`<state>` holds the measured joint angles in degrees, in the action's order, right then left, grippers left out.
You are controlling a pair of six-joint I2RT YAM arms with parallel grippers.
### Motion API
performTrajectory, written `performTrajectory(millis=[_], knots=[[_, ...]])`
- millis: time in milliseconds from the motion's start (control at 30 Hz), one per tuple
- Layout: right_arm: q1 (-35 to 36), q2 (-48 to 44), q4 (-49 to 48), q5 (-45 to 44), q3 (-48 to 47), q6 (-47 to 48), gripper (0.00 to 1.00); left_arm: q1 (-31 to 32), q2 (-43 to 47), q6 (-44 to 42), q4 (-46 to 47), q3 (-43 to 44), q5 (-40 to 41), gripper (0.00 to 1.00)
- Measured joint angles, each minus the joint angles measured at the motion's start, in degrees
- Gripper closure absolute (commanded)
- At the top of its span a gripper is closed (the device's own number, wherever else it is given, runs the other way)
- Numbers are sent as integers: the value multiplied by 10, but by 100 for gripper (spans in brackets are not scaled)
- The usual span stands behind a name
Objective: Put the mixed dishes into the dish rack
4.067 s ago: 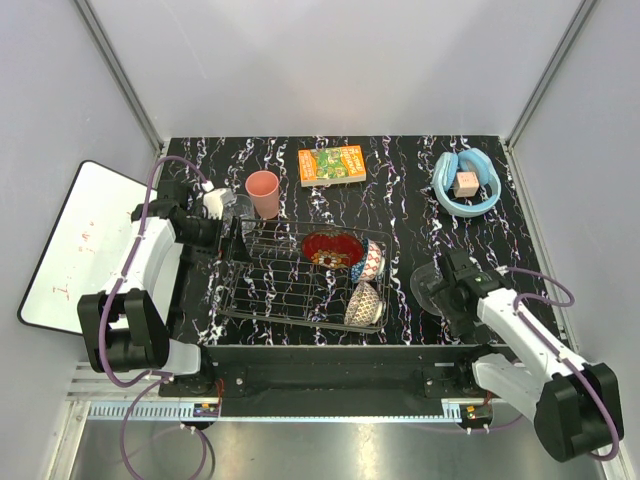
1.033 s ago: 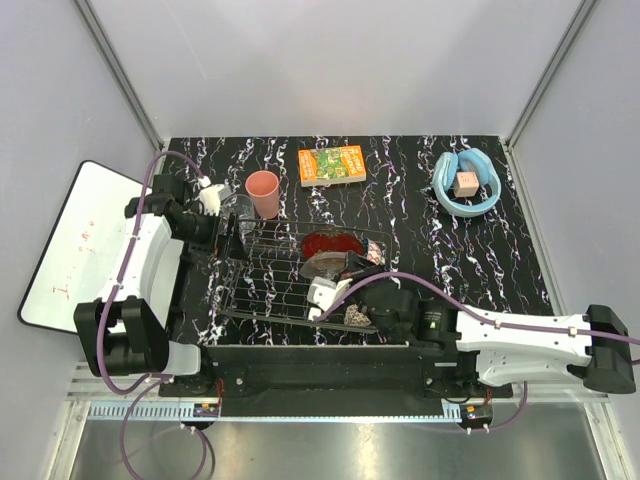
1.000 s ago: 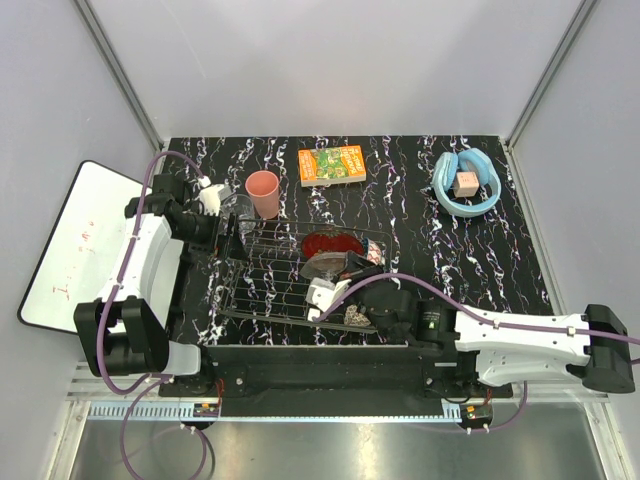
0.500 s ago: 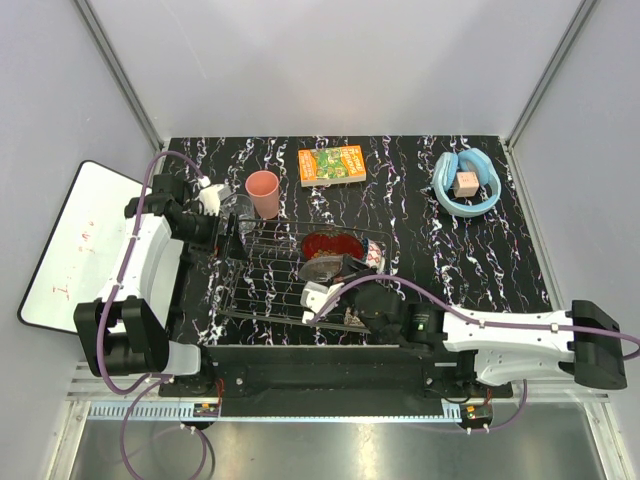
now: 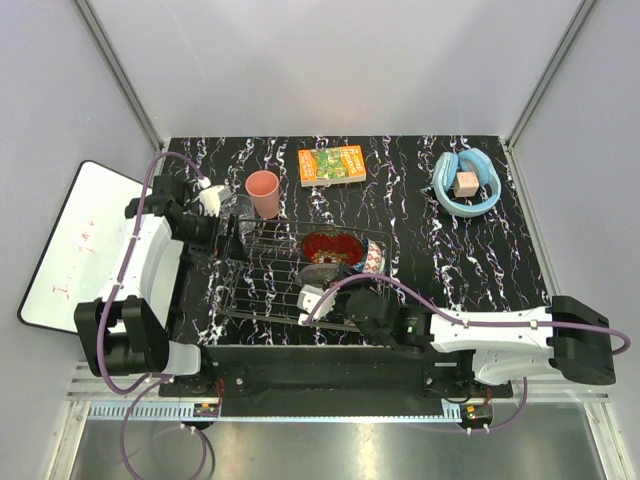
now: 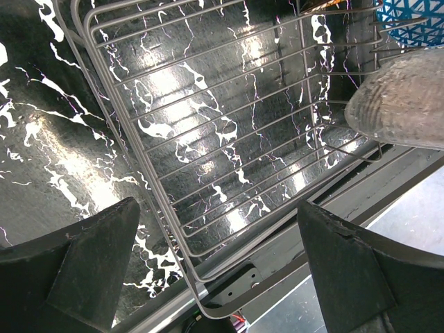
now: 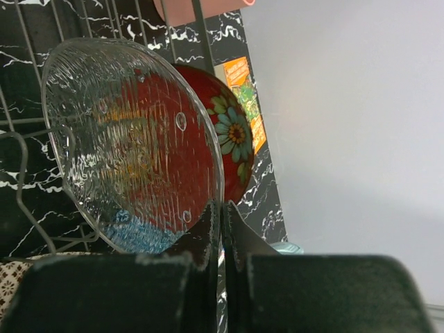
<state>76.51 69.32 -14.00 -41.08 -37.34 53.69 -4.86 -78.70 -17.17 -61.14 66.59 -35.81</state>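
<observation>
1. Top view: the dish rack [image 5: 268,285] sits on the black marbled surface [image 5: 455,262], near its front edge.
   - The right arm reaches across the front, and the right claw [image 5: 322,286] is over the rack's middle at the clear glass bowl [image 5: 322,270].
   - The glossy red bowl [image 5: 330,246] stands in the rack just behind the glass bowl. The blue patterned bowl [image 5: 372,260] is to its right.
   - The left claw [image 5: 226,232] hangs at the rack's far-left corner. The clear glass tumbler [image 5: 241,224] is faint and hard to make out just beside it.
   - The salmon-pink cup [image 5: 263,192] stands on the surface behind the rack.
   - The orange-green box [image 5: 332,164] and the light-blue headphones [image 5: 466,183] lie farther back.

2. Left wrist view: the left claw [image 6: 218,232] is released, with its two dark fingers [image 6: 87,267] spread wide above the rack's wires [image 6: 208,149].
   - Nothing shows between the fingers.
   - The ribbed glass bowl [image 6: 409,104] juts in at the right edge, with the blue pattern [image 6: 413,19] above it.

3. Right wrist view: the right claw [image 7: 222,216] is clenched on the rim of the glass bowl [image 7: 132,146].
   - The bowl stands on edge among the rack wires [image 7: 22,163].
   - The red bowl [image 7: 234,135], which has a painted flower, stands right behind the glass bowl.
   - A beige patterned bowl [image 7: 14,279] peeks in at the lower left.
   - The cup's [image 7: 201,7] base shows at the top edge.
</observation>
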Motion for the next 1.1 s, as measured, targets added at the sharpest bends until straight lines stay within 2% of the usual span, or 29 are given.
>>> performTrajectory(millis=[300,333,367,433,467,567,600,667,800,1000,1100], knots=[[0,4,-17,-5,42,-36,98,-3,0,-9,1,-3,3,1],[0,4,-17,-5,42,-40,94,-4,0,-9,1,-4,2,1],[0,4,-17,-6,42,-46,82,-5,0,-9,2,-4,2,1],[0,5,-18,-12,42,-60,78,-5,0,-9,2,-4,2,1],[0,5,-17,-15,42,-64,70,-5,0,-9,2,-4,2,1],[0,5,-14,-22,42,-80,59,-5,0,-9,2,-4,3,1],[0,4,-12,-27,42,-83,48,-5,0,-9,2,-4,3,1],[0,3,-9,-39,42,-90,39,-5,0,-9,2,-4,5,1],[1,-4,9,-82,29,-100,36,-5,0,-11,3,-5,9,1],[-7,-40,37,-148,-41,-146,32,-7,0,-11,9,-17,11,1],[-66,-68,79,-157,-106,-230,32,-7,0,-11,12,-29,11,1]])
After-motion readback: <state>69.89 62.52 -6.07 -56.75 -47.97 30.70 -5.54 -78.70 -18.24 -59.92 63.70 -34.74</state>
